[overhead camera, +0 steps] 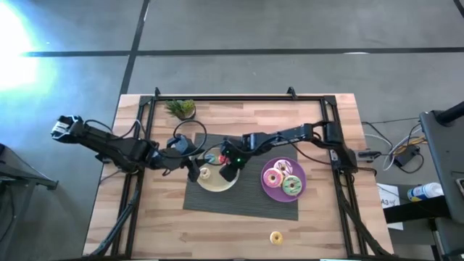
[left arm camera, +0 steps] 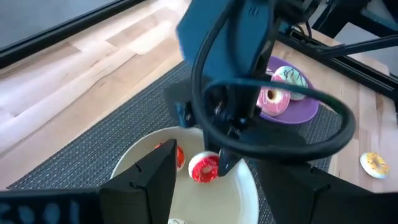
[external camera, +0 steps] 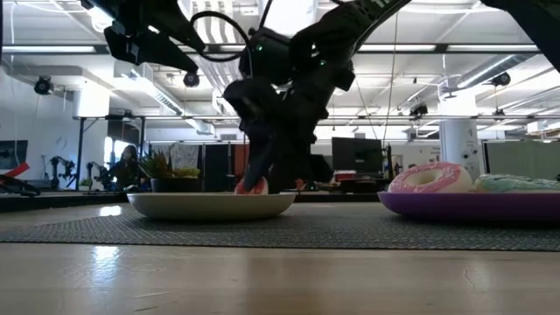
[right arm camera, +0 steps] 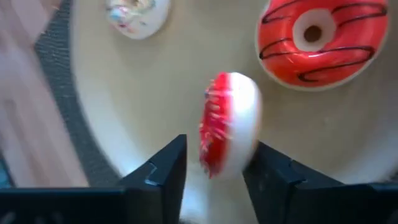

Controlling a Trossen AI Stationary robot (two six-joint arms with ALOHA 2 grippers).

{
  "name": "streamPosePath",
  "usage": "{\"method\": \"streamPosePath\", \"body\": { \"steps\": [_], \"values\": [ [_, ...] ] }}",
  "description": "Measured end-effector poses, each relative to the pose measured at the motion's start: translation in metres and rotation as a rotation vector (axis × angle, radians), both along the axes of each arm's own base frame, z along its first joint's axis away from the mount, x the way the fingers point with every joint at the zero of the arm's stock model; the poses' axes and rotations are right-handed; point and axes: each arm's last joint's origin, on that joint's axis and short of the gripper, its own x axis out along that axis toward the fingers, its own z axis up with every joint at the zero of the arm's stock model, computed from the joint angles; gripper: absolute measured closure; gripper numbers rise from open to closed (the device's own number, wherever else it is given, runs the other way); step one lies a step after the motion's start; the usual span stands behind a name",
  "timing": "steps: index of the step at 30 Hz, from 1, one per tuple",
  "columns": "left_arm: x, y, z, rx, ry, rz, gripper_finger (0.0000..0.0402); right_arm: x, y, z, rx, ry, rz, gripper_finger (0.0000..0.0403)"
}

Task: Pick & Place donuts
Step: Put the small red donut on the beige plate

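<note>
Over the cream plate (right arm camera: 124, 112), a red-and-white donut (right arm camera: 227, 121) stands on edge between the right claw (right arm camera: 214, 171)'s parted fingers and could be rolled off by a nudge.

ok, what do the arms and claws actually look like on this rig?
Both arms are dark, near black, built from jointed segments. The left claw and right claw each end in two flat, angular black fingers. A thick black cable loops around the right wrist. Small green lights glow on the right arm near its wrist.
</note>
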Motion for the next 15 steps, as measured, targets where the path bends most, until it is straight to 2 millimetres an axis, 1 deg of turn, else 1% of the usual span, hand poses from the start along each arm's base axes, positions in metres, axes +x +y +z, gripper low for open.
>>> {"method": "streamPosePath", "body": {
  "steps": [3,5,9,12,15],
  "values": [
    [-0.001,0.0,0.001,0.003,-0.005,0.002,0.0212,0.001,0.002,-0.006,-0.032,0.036,-0.003,0.0247],
    [-0.003,-0.001,0.003,0.003,-0.014,0.0,0.0212,0.003,0.003,-0.004,-0.085,0.042,-0.003,0.0236],
    [-0.007,-0.001,0.007,0.001,-0.03,-0.002,0.0212,-0.004,0.004,0.012,-0.178,0.062,0.011,0.0223],
    [-0.011,0.0,0.009,0.004,-0.042,0.004,0.0212,-0.013,0.003,0.026,-0.223,0.101,0.035,0.0219],
    [-0.013,0.001,0.01,0.011,-0.041,0.014,0.0212,-0.028,0.005,0.042,-0.247,0.164,0.078,0.0218]
  ]
}}
